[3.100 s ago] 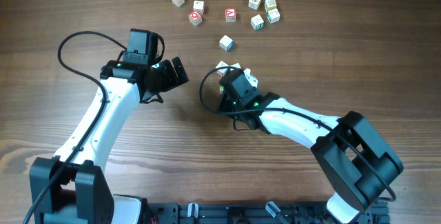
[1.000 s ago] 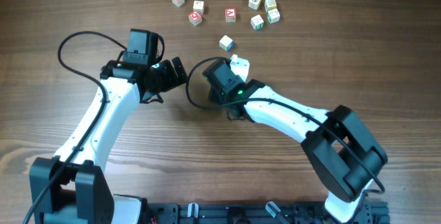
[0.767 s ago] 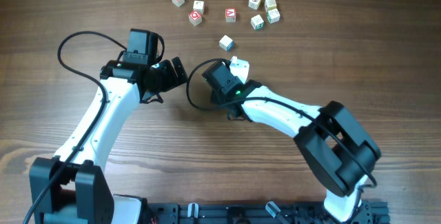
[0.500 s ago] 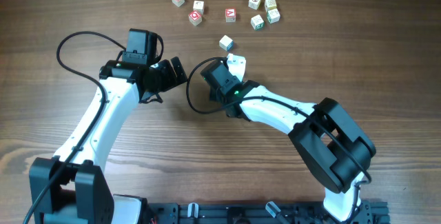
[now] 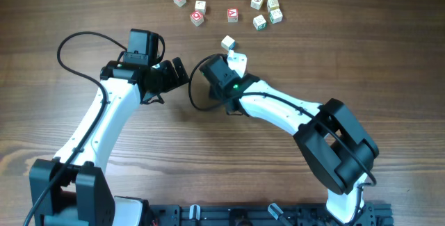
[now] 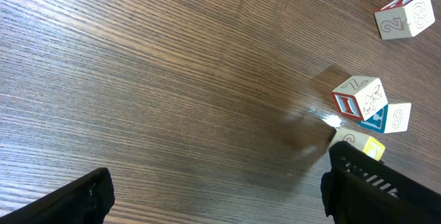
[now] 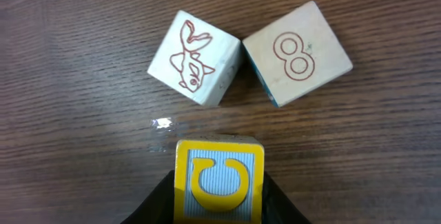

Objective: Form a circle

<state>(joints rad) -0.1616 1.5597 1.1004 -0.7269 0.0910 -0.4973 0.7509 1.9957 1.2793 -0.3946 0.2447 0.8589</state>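
right wrist: right gripper pinches yellow u cube by its side faces, near fish cube and 8 cube. likely light, stiff, smooth wood; flat opposite faces grip best. left gripper wide, empty. no circle formed yet.

Brown wood-grain table — a black rail along its near edge.

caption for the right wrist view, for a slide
Right gripper holds a yellow U block near a fish block and an 8 block on the wooden table.
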